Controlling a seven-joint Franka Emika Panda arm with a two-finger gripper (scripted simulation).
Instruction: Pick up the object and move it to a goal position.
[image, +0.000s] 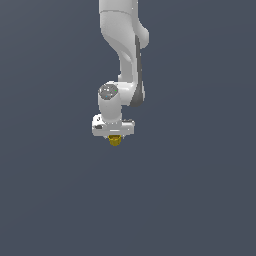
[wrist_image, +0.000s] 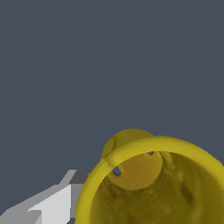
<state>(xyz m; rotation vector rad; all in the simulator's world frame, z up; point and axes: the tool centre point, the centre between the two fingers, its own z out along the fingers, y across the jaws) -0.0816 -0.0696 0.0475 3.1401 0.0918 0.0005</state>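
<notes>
While the yellow cup (image: 115, 140) sits tucked right under the tool (image: 115, 138), seemingly pinched between closed fingers, the pickup looks done. Carrying it to the goal remains, and no goal marker shows in either view.

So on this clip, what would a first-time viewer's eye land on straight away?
Probably the white arm hanging down the middle of a flat slate-grey scene in the exterior view, with the tiny yellow cup sitting right under the gripper. In the wrist view that same cup fills the lower right of the frame, its open rim and hollow inside facing the camera, with a grey-white finger beside it. Whether the cup is clamped cannot be told.
</notes>
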